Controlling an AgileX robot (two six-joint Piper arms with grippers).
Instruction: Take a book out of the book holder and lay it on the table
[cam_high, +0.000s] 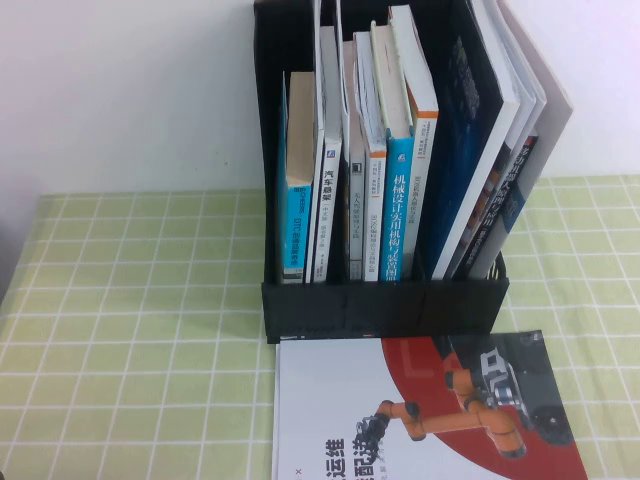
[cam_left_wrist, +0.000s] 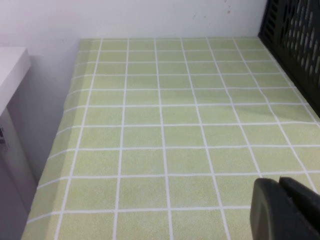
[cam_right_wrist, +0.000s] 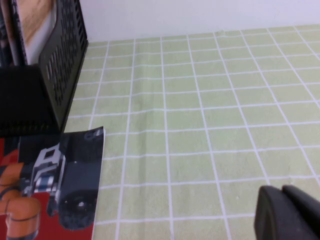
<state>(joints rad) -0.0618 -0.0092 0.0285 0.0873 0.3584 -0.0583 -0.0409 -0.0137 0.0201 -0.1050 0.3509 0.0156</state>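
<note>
The book (cam_high: 330, 190), tall, thin and white-spined with dark Chinese lettering, is seen upright in the book holder (cam_high: 385, 305), in a compartment toward its 9 o'clock end; its cover is hidden by its neighbours. At least eight books are counted in the one black rack, among them a large dark-blue book (cam_high: 468, 130) leaning toward 3 o'clock. One white-and-red book (cam_high: 420, 415) showing an orange robot arm is laid flat at the rack's 6 o'clock, touching its low front wall. The counter (cam_high: 130, 330) is covered in light green cloth gridded in white and is backed by a plain white wall (cam_high: 120, 90). Two hands are shown: the left hand (cam_left_wrist: 279, 181), above bare cloth at the rack's 9 o'clock side, and the right hand (cam_right_wrist: 282, 189), at its 3 o'clock side, both closed with nothing held.
</note>
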